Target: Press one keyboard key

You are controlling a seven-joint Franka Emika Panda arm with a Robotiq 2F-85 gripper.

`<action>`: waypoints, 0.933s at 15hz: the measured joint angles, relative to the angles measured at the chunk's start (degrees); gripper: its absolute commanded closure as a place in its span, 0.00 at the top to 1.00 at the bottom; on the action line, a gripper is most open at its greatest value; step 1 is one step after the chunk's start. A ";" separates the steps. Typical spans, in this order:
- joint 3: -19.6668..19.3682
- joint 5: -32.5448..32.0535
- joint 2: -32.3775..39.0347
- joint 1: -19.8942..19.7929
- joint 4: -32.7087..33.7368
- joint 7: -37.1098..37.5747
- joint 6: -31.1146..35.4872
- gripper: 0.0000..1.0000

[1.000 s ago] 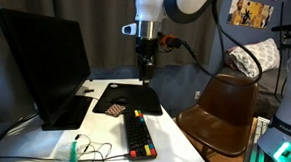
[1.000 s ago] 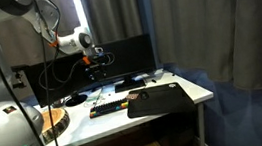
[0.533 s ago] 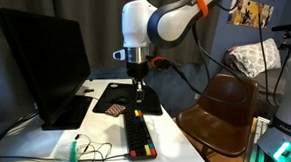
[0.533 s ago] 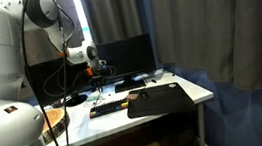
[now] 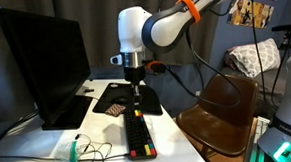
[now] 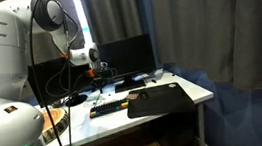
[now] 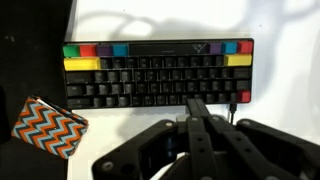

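Observation:
The keyboard (image 7: pixel 150 75) is compact and black, with red, yellow, green and blue keys along its far row and ends. It lies on the white desk in both exterior views (image 5: pixel 138 137) (image 6: pixel 106 108). My gripper (image 7: pixel 197 102) is shut, its two black fingers pressed together into one point. In the wrist view that point sits over the keyboard's near edge, right of the middle, by the bottom row of keys. It does not touch a key. In both exterior views the gripper (image 5: pixel 137 103) (image 6: pixel 97 85) points straight down well above the desk.
A black mouse pad (image 5: pixel 121 95) lies beyond the keyboard, with a zigzag-patterned pouch (image 7: pixel 48 126) beside it. A large dark monitor (image 5: pixel 45 66) stands close by. Loose cables (image 5: pixel 89 152) lie near the desk's front. A brown chair (image 5: pixel 225 109) stands off the desk's edge.
The arm has come lower. The jaws have closed from partly open to shut.

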 measured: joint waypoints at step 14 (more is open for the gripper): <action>-2.03 -1.68 10.87 -0.01 6.75 -0.26 0.74 0.00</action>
